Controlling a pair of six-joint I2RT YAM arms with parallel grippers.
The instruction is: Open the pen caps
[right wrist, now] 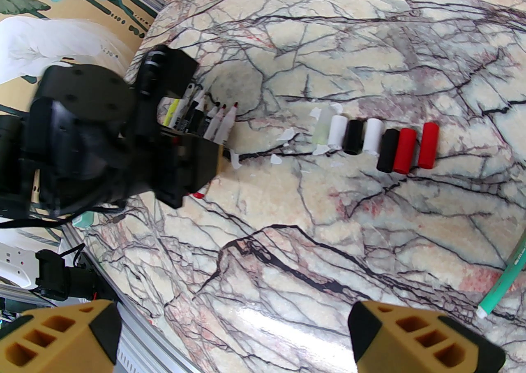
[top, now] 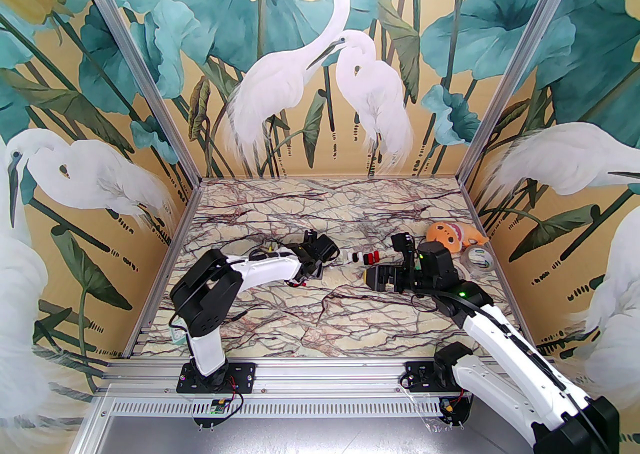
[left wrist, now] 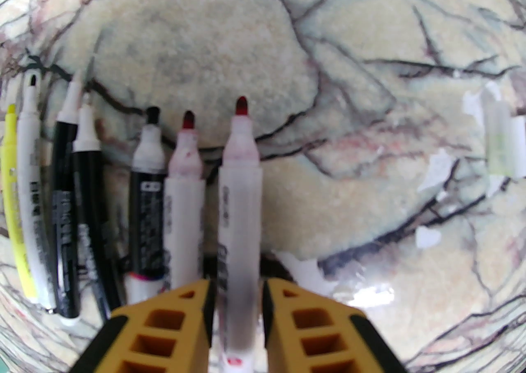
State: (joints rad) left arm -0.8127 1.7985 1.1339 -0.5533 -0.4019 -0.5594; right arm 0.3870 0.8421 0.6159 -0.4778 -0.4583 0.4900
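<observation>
the left gripper [left wrist: 237, 293] is seen with its jaws narrow, one on either side of the barrel of a red-tipped marker [left wrist: 240, 198]; whether the barrel is pinched or merely flanked cannot be told. the marker is uncapped and lies at the right end of a row of uncapped markers [left wrist: 65, 219], just beside a second red marker [left wrist: 185, 207], on the marble table [left wrist: 370, 75]. the pen caps [right wrist: 372, 139] are laid in a row of their own, apart from the nibs: one pale, two white, two black, two red, with no marker in any. the right gripper [right wrist: 234, 322] is held wide, with nothing between its fingers, well clear of the caps. the step in hand is judged to be the letting-go of this marker. it would be done well if the jaws were parted evenly, so that the barrel is not nudged into its neighbour or set rolling, and if the gripper were then drawn straight up before any sideways move. a green pen [right wrist: 503, 279] lies near the right finger; whether it is capped cannot be told, and it should be checked before the task is counted finished.
</observation>
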